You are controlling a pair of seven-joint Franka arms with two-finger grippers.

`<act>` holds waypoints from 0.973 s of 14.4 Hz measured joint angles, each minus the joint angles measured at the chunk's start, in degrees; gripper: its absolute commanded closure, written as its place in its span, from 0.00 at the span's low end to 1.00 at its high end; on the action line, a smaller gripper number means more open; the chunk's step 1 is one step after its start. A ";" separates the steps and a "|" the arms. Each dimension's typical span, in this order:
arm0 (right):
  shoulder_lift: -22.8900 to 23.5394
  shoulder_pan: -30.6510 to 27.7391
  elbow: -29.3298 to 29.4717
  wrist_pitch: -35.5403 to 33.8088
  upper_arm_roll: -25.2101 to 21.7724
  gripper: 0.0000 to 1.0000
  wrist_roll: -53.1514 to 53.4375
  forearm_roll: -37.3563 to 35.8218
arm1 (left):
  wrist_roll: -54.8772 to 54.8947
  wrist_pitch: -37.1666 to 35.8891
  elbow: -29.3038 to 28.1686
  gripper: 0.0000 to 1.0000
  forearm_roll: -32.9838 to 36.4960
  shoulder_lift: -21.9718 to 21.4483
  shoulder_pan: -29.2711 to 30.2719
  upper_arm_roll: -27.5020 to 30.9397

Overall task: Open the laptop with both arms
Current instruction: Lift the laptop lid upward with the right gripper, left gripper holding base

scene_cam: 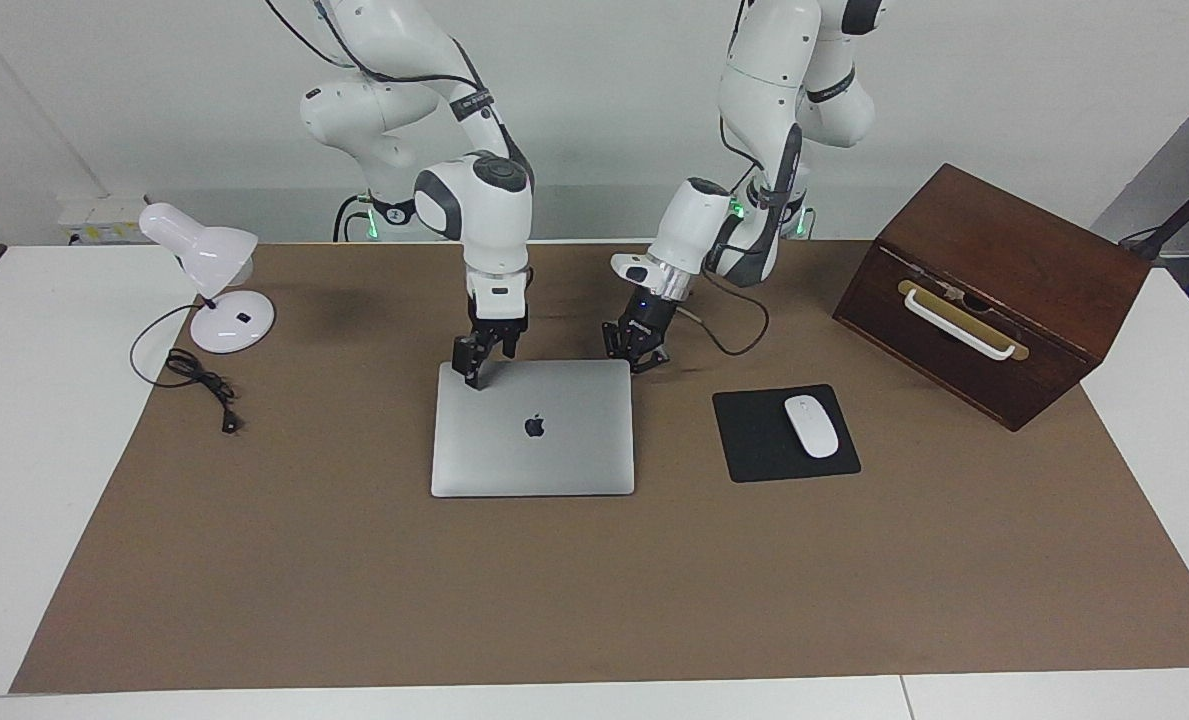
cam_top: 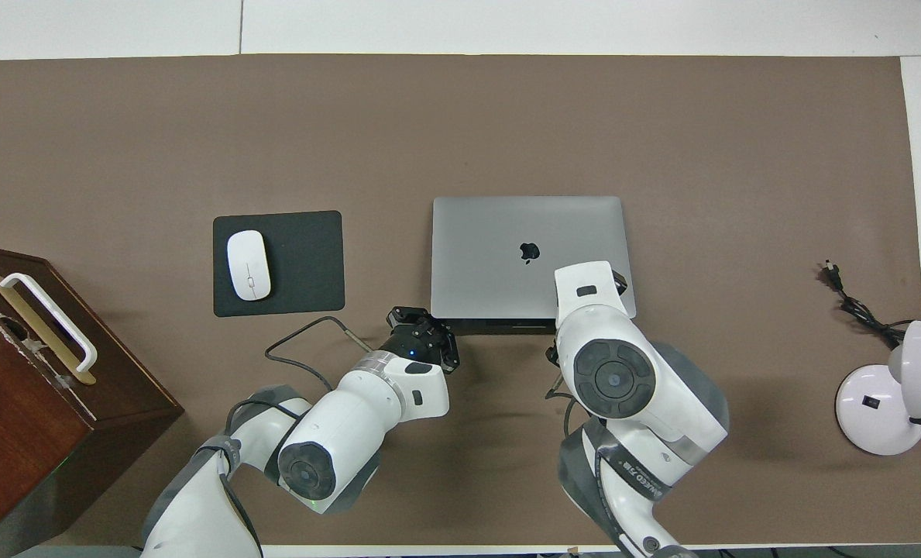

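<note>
The silver-grey laptop (scene_cam: 534,440) lies on the brown mat, with its lid slightly raised and its apple logo facing up; it also shows in the overhead view (cam_top: 506,232). My right gripper (scene_cam: 489,362) is down at the laptop's corner nearest the robots, toward the right arm's end, with its fingers apart. In the overhead view the right wrist hides most of it. My left gripper (scene_cam: 634,358) is low beside the other corner nearest the robots, fingers apart and holding nothing. It also shows in the overhead view (cam_top: 423,332), just off the laptop's edge.
A black mouse pad (scene_cam: 754,450) with a white mouse (scene_cam: 811,425) lies beside the laptop, toward the left arm's end. A dark wooden box (scene_cam: 994,290) with a white handle stands past it. A white desk lamp (scene_cam: 209,265) and its cord (scene_cam: 204,385) are at the right arm's end.
</note>
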 measured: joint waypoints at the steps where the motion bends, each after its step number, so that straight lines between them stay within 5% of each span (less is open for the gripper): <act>1: 0.43 -0.39 0.89 0.11 0.00 0.00 -1.32 -0.06 | 0.01 0.02 0.00 1.00 0.00 0.01 0.00 0.00; 14: 2.61 -2.15 9.24 -1.31 -0.02 0.00 -5.54 -0.07 | 0.03 0.10 0.05 1.00 0.02 0.07 0.00 0.03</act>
